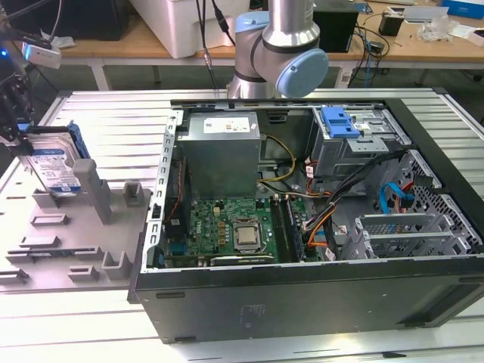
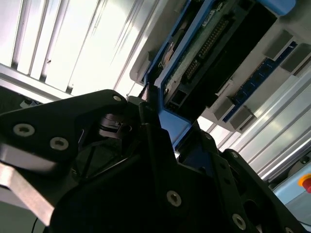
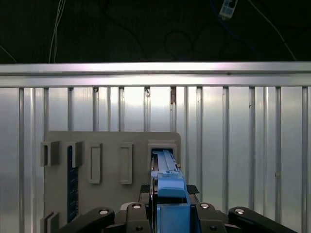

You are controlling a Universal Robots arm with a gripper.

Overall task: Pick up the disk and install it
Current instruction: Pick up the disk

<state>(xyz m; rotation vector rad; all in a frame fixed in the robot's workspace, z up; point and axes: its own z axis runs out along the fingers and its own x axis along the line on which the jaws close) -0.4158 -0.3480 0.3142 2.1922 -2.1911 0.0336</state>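
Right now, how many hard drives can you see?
1: the hard drive stands on edge in the grey holder at the exterior view's left, at the claw. More may be hidden inside the computer case.

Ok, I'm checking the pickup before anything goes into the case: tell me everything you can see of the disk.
The disk is a flat silver drive with a white-and-blue label, framed by a bright blue plastic carrier rail. It stands on edge, slightly tilted, at the grey holder on the exterior view's left. The gripper is closed on its blue rail. The second wrist view shows its circuit-board side. Whether it sits in the holder's slot is unclear.
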